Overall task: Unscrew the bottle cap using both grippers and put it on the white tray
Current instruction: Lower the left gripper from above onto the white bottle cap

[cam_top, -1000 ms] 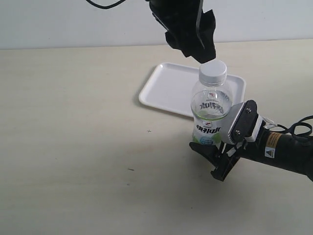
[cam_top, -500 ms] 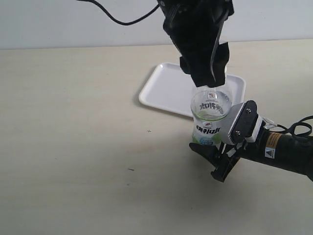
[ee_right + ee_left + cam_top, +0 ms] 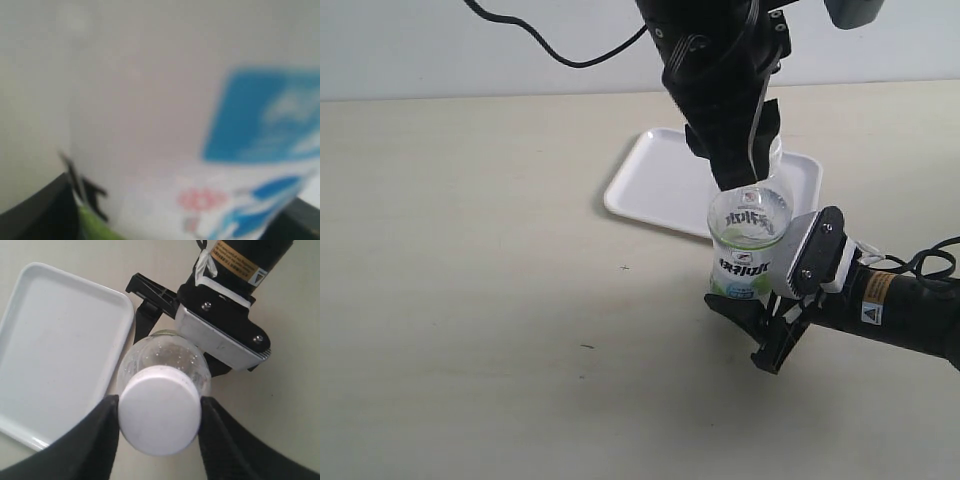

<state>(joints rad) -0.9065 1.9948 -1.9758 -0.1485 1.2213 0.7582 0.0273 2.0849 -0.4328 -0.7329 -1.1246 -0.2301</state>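
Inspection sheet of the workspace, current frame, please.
Surface: beige table, two tiny dark marks.
Job's things: bottle held upright off the table in front of the tray, cap on; white tray holds nothing.
Clutter: nothing seen.
Grippers: left pincer above the bottle, fingers against both sides of the cap; right pincer clamps the bottle's lower body.
Cables: black cable hanging at the top; black loop by the right arm.
Surroundings: plain pale wall.
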